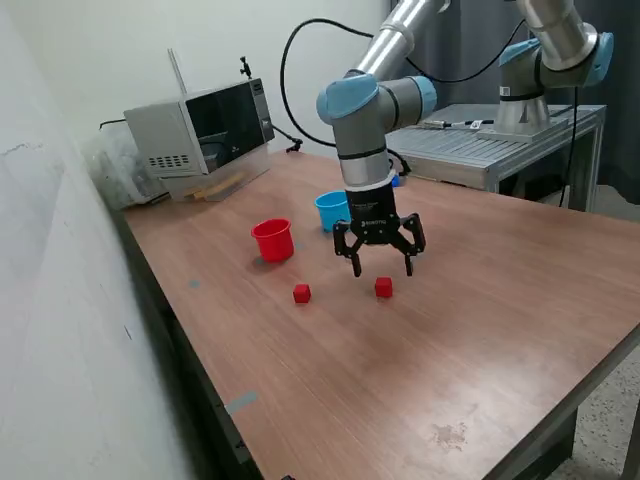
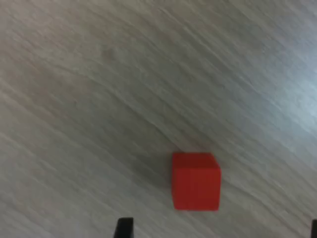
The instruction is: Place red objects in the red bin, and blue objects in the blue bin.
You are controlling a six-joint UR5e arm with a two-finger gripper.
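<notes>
Two tiny red cubes lie on the wooden table: one (image 1: 383,287) directly below my gripper (image 1: 381,268), the other (image 1: 302,293) toward the exterior view's left of it. My gripper is open and empty, hovering just above the first cube with its fingers spread on either side. In the wrist view that cube (image 2: 196,181) lies on the wood between the two fingertips (image 2: 124,227). The red cup (image 1: 272,240) stands behind the cubes, and the light blue cup (image 1: 332,210) stands beside it, partly behind my arm. No dark blue cubes show on the table.
A grey microwave-like box (image 1: 200,130) stands at the back left of the table. A second arm's base (image 1: 540,80) sits on a metal table (image 1: 490,145) behind. A small blue item (image 1: 396,180) peeks out behind my arm.
</notes>
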